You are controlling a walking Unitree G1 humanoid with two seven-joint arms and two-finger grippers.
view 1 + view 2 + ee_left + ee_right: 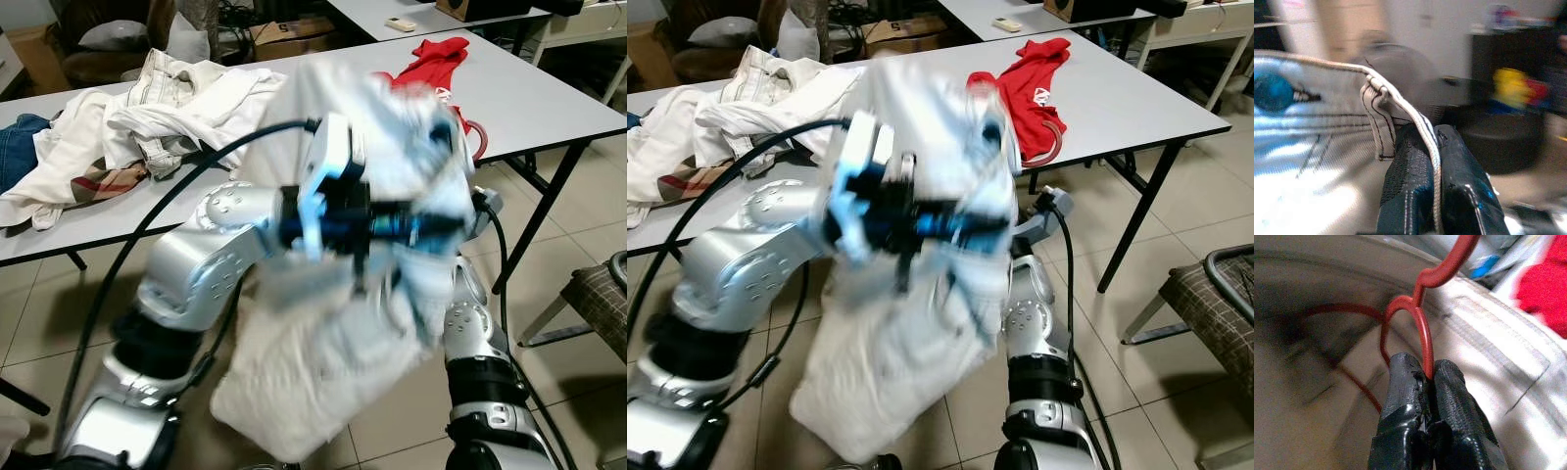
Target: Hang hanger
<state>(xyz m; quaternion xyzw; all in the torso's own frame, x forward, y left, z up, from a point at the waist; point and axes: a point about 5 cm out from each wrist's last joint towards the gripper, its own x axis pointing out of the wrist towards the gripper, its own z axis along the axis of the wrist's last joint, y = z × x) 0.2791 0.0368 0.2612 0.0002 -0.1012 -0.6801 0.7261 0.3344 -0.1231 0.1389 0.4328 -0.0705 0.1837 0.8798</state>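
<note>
Dressing step: at frame centre, left hand [1422, 196] pinches the white garment [323, 382] by its waistband while right hand [1425, 396] pinches the red hanger [1422, 323] inside it. Next, seat the hanger, then hang.

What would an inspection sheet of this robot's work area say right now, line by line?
Surface: white table, tiled floor below.
Job's things: red hanger inside a white garment held up off the table.
Clutter: heap of pale clothes, red shirt.
Grippers: left gripper shut on the garment's waistband; right gripper shut on the hanger wire.
Cables: black cable looping over the left arm.
Surroundings: chair on the robot's right, second table behind.
</note>
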